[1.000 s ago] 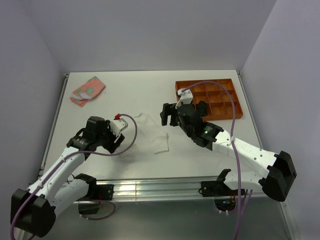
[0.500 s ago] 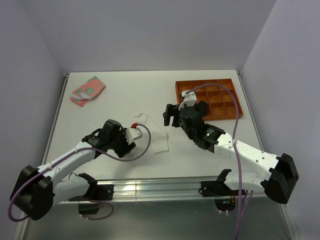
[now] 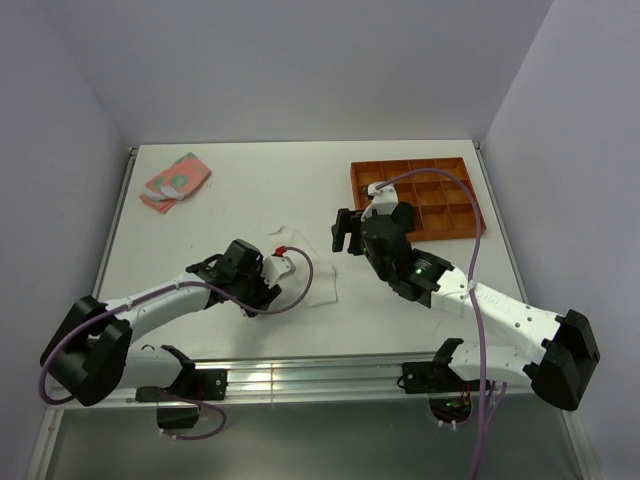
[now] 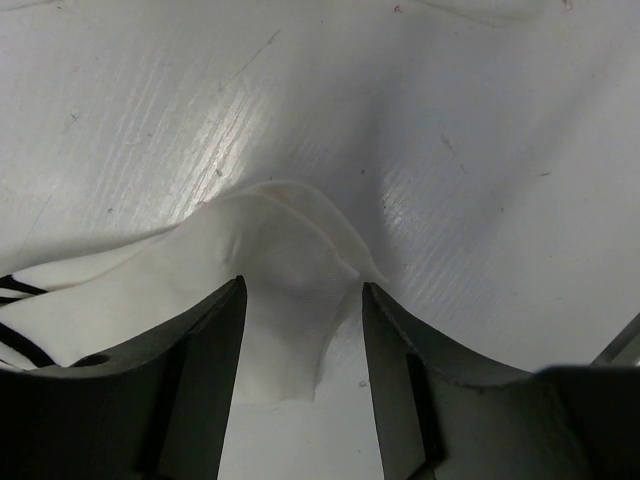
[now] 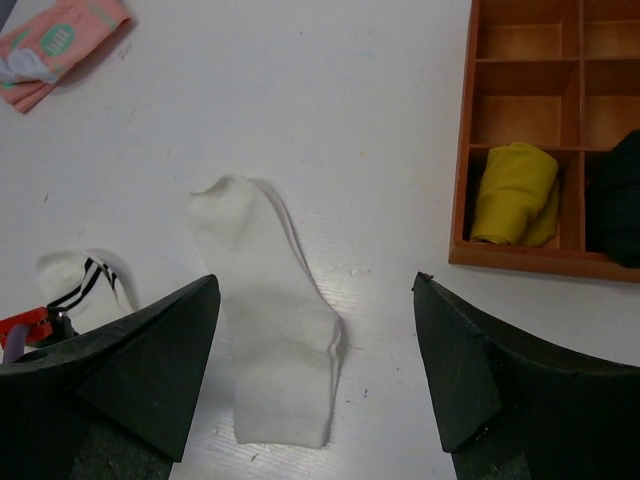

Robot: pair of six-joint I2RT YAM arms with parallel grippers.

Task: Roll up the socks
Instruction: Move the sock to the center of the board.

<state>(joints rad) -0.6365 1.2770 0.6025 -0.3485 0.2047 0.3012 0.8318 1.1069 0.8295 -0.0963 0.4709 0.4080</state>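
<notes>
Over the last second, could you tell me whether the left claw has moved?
Yes. The left claw has shifted right, toward the side of the orange tray, and now reaches the edge of the white sock.

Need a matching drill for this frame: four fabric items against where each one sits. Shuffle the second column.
Items
1. plain white socks
2. striped sock
3. pink socks
4. yellow bundle

Places
A. in a compartment of the orange tray
B. between the open fingers of the left pincer
C. far left corner of the table
D. flat, mid-table

Pairs: 1-D, 2-B, 3-C, 4-A
</notes>
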